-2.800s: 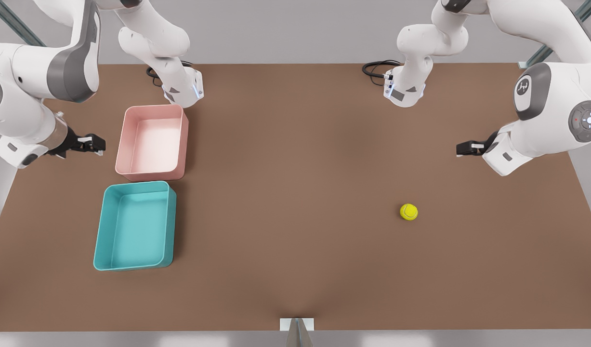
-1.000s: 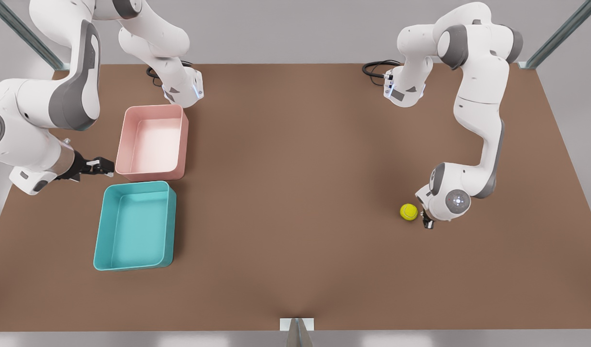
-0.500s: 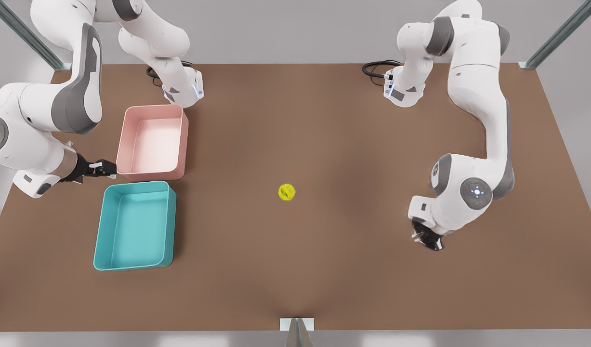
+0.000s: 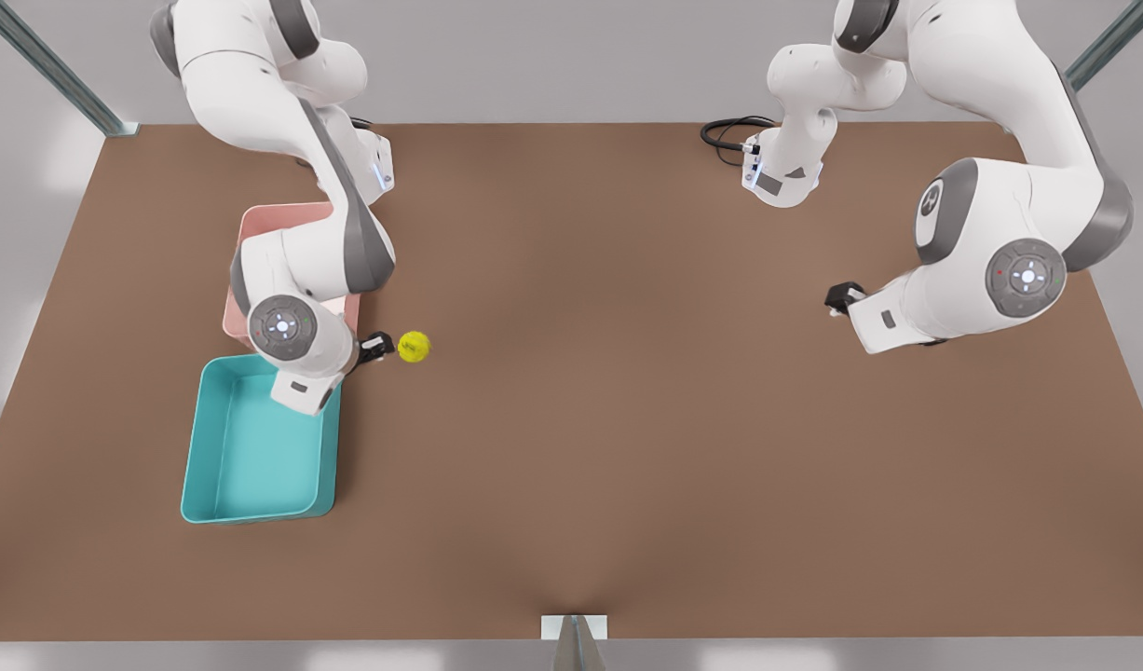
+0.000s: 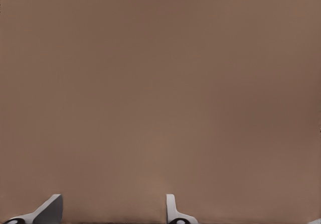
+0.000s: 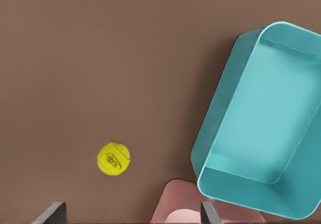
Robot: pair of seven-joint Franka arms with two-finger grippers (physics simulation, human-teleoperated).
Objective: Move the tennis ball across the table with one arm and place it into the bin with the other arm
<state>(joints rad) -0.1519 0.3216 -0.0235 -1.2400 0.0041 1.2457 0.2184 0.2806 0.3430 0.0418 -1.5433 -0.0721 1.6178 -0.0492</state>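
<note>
The tennis ball (image 4: 414,346) lies on the brown table (image 4: 627,447), just off the near corner of the pink tub. In the right wrist view the tennis ball (image 6: 114,158) sits a little ahead of the fingers, not between them. My right gripper (image 4: 375,347) is on the front view's left, close beside the ball and open, with the right gripper (image 6: 131,211) holding nothing. The teal bin (image 4: 254,466) stands upright just below that arm, and the same bin (image 6: 261,123) looks empty. My left gripper (image 4: 841,296) waits open on the front view's right, with the left gripper (image 5: 111,209) over bare table.
A pale pink tub (image 4: 254,219) stands behind the teal bin, largely covered by the right arm. Both arm bases (image 4: 781,177) are at the table's far edge, with a black cable beside them. A small white bracket (image 4: 574,626) sits at the near edge.
The ball has rolled from mid-table to beside the tubs. The right arm swung over the pink tub towards it. The left arm drew back and rose on the front view's right.
</note>
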